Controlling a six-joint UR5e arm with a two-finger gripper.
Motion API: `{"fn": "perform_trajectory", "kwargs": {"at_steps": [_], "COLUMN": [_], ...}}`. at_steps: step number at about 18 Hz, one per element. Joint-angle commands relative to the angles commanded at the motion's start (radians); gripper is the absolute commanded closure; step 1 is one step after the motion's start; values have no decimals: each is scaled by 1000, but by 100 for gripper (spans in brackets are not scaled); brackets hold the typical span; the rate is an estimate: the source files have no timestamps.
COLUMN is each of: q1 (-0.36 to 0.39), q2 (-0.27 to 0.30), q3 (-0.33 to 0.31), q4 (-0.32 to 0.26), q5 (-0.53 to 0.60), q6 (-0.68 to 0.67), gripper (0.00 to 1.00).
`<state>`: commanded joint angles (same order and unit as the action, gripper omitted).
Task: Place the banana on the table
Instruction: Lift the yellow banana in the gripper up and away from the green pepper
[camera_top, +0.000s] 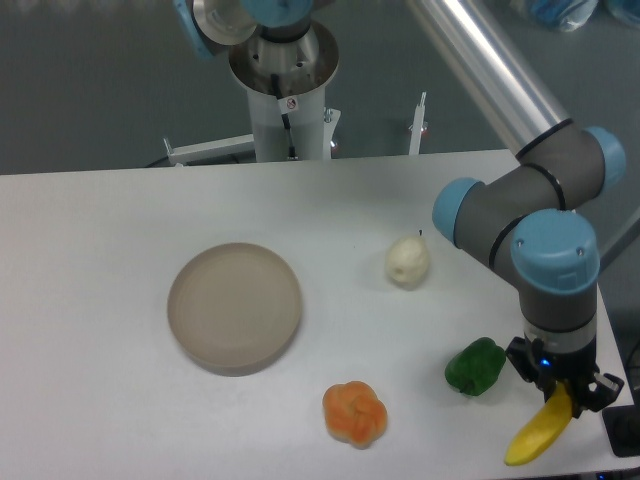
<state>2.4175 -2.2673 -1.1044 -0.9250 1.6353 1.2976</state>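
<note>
The bright yellow banana (538, 433) hangs tilted at the front right, its upper end between my gripper's fingers and its lower tip near the white table (100, 250) by the front edge. Whether the tip touches the table cannot be told. My gripper (560, 392) points down and is shut on the banana's upper end. The fingertips are partly hidden by the banana and the wrist.
A green pepper (475, 366) lies just left of the gripper. An orange lobed fruit (355, 412) lies at the front centre. A pale pear (407, 262) lies mid-table. A round beige plate (235, 307) sits to the left. The arm's base stands at the back.
</note>
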Motion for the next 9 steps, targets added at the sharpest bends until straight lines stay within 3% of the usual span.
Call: {"fn": "perform_trajectory", "kwargs": {"at_steps": [9], "q1": [112], "q2": [121], "q3": [-135], "q4": [-23], "q5": [-101], "q6": [167], "gripper": [66]}}
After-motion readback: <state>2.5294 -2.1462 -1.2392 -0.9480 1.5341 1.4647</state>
